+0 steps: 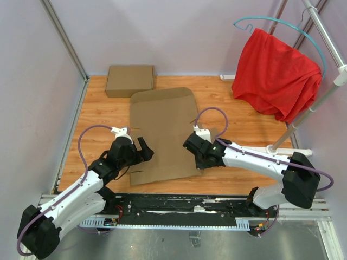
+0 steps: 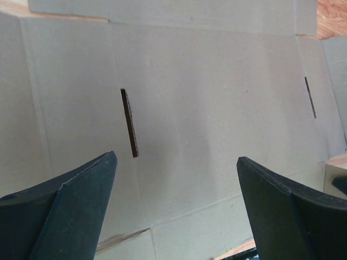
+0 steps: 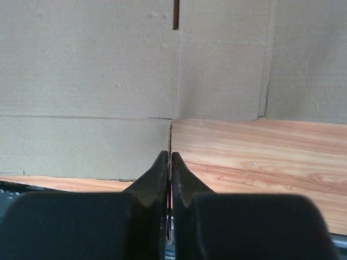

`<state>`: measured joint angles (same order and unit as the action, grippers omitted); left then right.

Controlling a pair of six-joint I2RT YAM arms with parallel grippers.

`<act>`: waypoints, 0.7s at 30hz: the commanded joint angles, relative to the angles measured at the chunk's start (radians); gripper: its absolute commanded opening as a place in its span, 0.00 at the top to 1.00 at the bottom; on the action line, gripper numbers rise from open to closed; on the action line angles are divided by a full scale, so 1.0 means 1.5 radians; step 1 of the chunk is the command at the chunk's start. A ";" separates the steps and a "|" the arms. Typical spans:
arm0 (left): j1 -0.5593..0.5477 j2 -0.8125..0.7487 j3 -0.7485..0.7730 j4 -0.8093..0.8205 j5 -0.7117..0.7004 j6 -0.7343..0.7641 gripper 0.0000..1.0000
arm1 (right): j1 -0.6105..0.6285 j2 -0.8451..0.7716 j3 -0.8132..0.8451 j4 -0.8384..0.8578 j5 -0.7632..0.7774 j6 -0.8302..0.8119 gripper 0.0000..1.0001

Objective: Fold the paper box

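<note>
Black left gripper (image 2: pixel 176 158) gapes wide over the left side of the paper box (image 1: pixel 162 135), gripping nothing. Box lies flat as a sheet in the middle of the wooden table (image 1: pixel 97 108). No flap is raised, so every fold remains; long axis runs near-to-far, rounded flap pointing away from the robot. Right gripper (image 3: pixel 170 154) is pinched shut at the sheet's near-right edge; any hold on card is unclear.
</note>
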<state>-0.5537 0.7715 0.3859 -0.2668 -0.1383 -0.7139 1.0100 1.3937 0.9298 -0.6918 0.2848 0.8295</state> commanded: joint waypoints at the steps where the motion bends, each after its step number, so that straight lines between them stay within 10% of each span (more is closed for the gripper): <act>1: -0.007 -0.012 0.009 -0.036 -0.002 -0.031 0.01 | -0.036 -0.024 -0.008 0.013 0.011 0.019 0.99; 21: -0.026 -0.032 0.064 -0.224 0.081 -0.112 0.01 | -0.158 -0.146 -0.164 0.136 -0.041 0.105 0.99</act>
<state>-0.5800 0.6827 0.4393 -0.5587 -0.0277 -0.8780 0.8146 1.2152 0.7116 -0.5159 0.2081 0.9222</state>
